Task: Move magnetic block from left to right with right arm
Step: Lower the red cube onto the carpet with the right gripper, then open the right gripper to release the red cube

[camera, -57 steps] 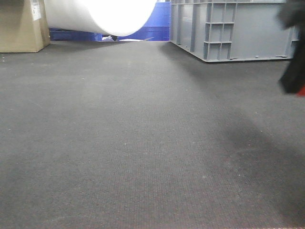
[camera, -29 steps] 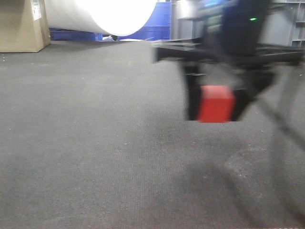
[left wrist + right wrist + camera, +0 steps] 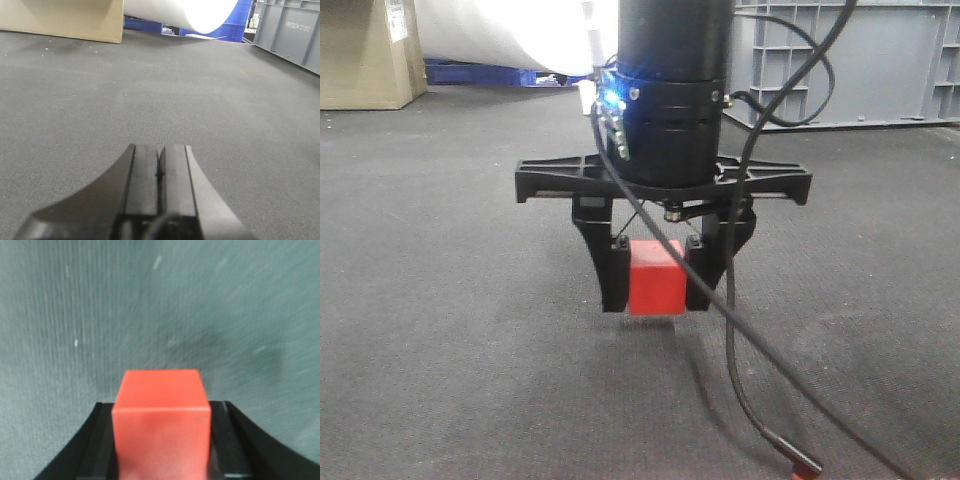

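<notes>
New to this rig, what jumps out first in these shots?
The bright red magnetic block, clamped between the black fingers of the right pincer mid-frame and hanging clear of the dark grey mat. Then the looping black cable in front, and the grey crate behind.

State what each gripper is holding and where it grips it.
The right gripper holds the red magnetic block, its fingers pressed on two opposite side faces, above the mat. The left gripper is shut on nothing.
</notes>
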`<state>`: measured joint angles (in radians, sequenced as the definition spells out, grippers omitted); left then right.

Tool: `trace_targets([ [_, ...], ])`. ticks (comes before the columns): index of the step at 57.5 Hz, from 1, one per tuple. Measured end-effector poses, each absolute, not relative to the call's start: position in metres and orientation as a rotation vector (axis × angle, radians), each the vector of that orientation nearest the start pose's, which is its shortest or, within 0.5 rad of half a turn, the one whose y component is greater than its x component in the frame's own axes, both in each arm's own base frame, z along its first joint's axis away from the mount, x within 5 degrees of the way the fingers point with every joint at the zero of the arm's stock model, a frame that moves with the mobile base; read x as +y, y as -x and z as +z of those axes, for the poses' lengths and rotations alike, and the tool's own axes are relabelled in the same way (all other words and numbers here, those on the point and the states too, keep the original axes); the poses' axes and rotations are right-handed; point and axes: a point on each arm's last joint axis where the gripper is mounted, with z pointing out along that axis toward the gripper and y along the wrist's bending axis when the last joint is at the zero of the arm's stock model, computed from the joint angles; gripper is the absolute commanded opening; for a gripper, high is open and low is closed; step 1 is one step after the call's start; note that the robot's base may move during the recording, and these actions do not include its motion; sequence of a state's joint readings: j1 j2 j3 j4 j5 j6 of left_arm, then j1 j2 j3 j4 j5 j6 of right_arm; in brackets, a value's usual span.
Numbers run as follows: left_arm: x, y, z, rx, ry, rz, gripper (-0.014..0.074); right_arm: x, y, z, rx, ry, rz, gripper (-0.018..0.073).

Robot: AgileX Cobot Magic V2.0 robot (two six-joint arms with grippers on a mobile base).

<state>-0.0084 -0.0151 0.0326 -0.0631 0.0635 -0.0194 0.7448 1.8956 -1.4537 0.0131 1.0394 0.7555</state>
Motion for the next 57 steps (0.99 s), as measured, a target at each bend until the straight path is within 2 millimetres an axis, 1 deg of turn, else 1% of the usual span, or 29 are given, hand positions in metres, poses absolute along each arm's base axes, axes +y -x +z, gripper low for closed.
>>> trace_targets([
  [13,-0.001,-0.057,0.197,1.564,0.055,-0.075,-0.0117,0.264,-0.281,0.216,3.051,-0.049,0.19,0.0244],
  [17,-0.001,-0.057,0.197,1.564,0.055,-0.075,-0.0117,0.265,-0.28,0.214,3.059,-0.045,0.188,0.0286],
  [28,-0.001,-0.057,0.197,1.564,0.055,-0.075,-0.0117,0.269,-0.278,0.21,3.069,-0.034,0.18,0.0461],
  [37,-0.001,-0.057,0.197,1.564,0.055,-0.075,-0.0117,0.27,-0.277,0.21,3.074,-0.053,0.184,0.0545],
  [48,-0.001,-0.057,0.197,1.564,0.055,-0.075,-0.0117,0.269,-0.277,0.211,3.065,-0.054,0.174,0.0551],
  [51,-0.001,-0.057,0.197,1.564,0.055,-0.075,-0.0117,0.268,-0.277,0.215,3.051,-0.046,0.173,0.0551],
  [57,-0.001,-0.057,0.197,1.564,0.055,-0.075,-0.0117,0.264,-0.276,0.23,3.006,-0.026,0.18,0.0551],
])
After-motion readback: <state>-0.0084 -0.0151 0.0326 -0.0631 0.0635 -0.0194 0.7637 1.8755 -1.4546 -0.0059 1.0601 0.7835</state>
